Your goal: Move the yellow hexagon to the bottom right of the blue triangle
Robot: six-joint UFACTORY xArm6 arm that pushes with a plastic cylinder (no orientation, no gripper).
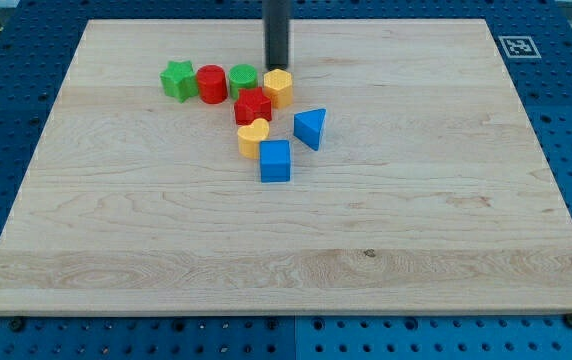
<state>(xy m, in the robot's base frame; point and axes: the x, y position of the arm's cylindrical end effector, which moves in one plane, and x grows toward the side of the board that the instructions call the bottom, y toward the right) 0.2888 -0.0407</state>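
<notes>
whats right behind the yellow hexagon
My tip stands just behind the yellow hexagon, toward the view's top. The rod hides the board there; the green cylinder sits beside it.

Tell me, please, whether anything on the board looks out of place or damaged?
Nothing stands out: all the blocks sit flat in one cluster near the view's top, none damaged. My tip rests just above the yellow hexagon, up-left of the blue triangle.
</notes>
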